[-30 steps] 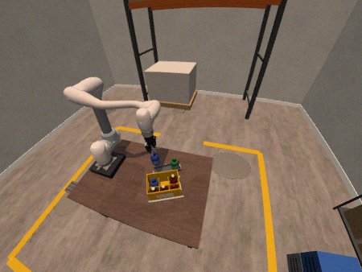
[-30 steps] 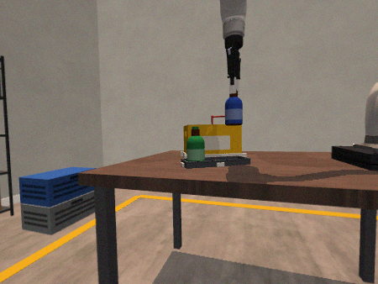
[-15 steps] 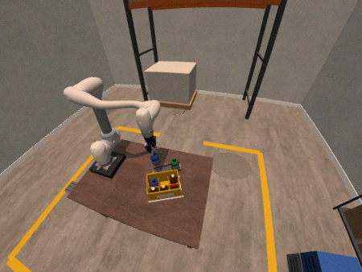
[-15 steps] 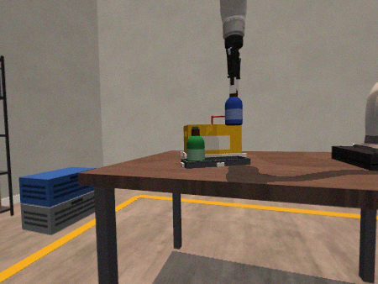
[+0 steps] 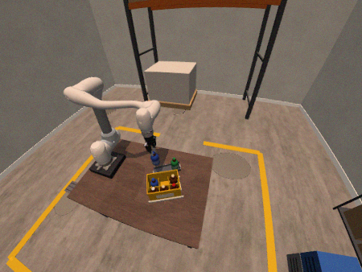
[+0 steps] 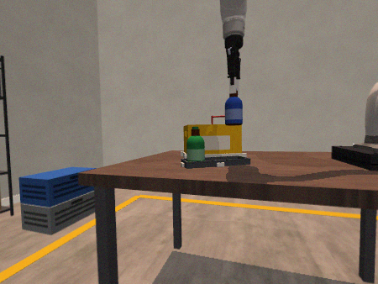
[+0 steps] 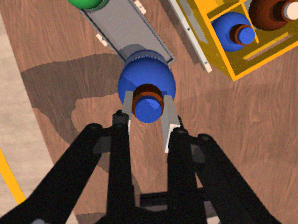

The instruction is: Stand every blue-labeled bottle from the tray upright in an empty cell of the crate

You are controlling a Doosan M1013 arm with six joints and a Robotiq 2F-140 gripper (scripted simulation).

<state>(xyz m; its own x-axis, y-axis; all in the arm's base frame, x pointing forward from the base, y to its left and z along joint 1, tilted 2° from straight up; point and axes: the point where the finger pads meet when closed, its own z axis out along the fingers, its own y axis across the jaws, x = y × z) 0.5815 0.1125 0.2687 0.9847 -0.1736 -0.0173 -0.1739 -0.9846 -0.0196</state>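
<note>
From above, left to right: my gripper [image 5: 153, 151] [image 6: 233, 87] [image 7: 147, 104], nearly closed, grips one blue bottle [image 5: 155, 159] [image 6: 233, 111] [image 7: 147, 77] by its neck, in the air; the crate [image 5: 150, 195] [image 6: 236, 140] [image 7: 220, 56] holds five bottles, one blue, and one empty cell; the tray [image 5: 161, 169] [image 6: 235, 161] [image 7: 117, 30] carries one green bottle [image 5: 174, 164] [image 6: 196, 149] [image 7: 91, 2].

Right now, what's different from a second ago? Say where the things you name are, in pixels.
Nothing visibly changed. The gripper [image 5: 152, 148] [image 6: 233, 78] [image 7: 147, 104] still holds the blue bottle [image 5: 155, 159] [image 6: 233, 111] [image 7: 145, 75] in the air; the green bottle [image 5: 174, 163] [image 6: 196, 147] [image 7: 89, 2] and crate [image 5: 164, 197] [image 6: 236, 140] [image 7: 231, 67] stayed put.
</note>
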